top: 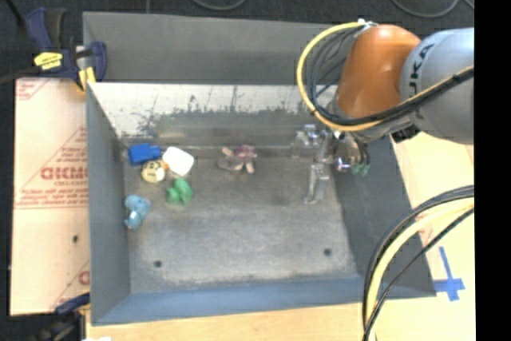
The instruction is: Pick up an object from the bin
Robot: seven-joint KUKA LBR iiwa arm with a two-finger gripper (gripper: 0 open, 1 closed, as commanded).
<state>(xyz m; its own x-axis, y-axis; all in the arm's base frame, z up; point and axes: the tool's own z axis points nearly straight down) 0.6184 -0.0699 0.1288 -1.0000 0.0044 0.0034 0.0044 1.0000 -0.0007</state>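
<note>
My gripper (316,186) hangs low over the right part of the bin floor, with bare floor under it. The nearest loose thing is a small pink and purple toy (239,158) lying near the back wall, well to the gripper's left. A small green bit (361,168) shows just right of the gripper, by the bin's right wall; what it is I cannot tell. Nothing shows held in the gripper.
A cluster lies at the bin's left: a blue block (143,153), a white block (179,162), a yellowish round piece (152,171), a green toy (180,192) and a light blue toy (136,210). The arm's orange cover and cables hang over the right rim.
</note>
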